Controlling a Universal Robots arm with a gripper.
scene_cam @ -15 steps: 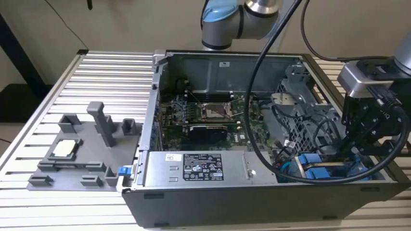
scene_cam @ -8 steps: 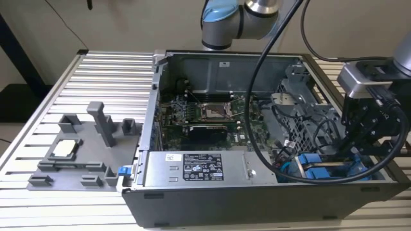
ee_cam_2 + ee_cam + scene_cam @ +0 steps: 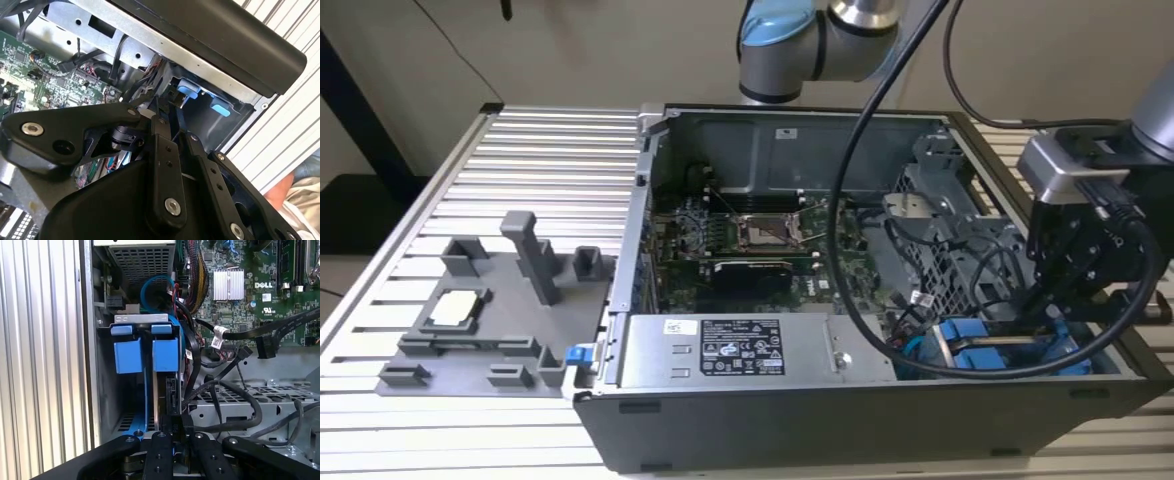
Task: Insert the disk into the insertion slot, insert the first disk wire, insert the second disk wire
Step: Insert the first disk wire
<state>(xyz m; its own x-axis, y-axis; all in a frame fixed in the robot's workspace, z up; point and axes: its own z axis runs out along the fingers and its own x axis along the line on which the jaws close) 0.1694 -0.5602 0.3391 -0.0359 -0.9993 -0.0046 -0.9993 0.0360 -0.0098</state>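
Pincer working at the drive bay, plug in hand

The disk (image 3: 167, 390) sits edge-on inside the insertion slot (image 3: 107, 390). The pincer (image 3: 177, 434) is clamped on a black plug (image 3: 176, 421), held right at the disk's connector edge, presumably so a wire can seat.

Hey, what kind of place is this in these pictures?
Probably a robotics lab or test bench for computer assembly: an open desktop computer case lies on a slatted aluminium table, a robot arm reaches over it, and a grey parts fixture sits beside it.
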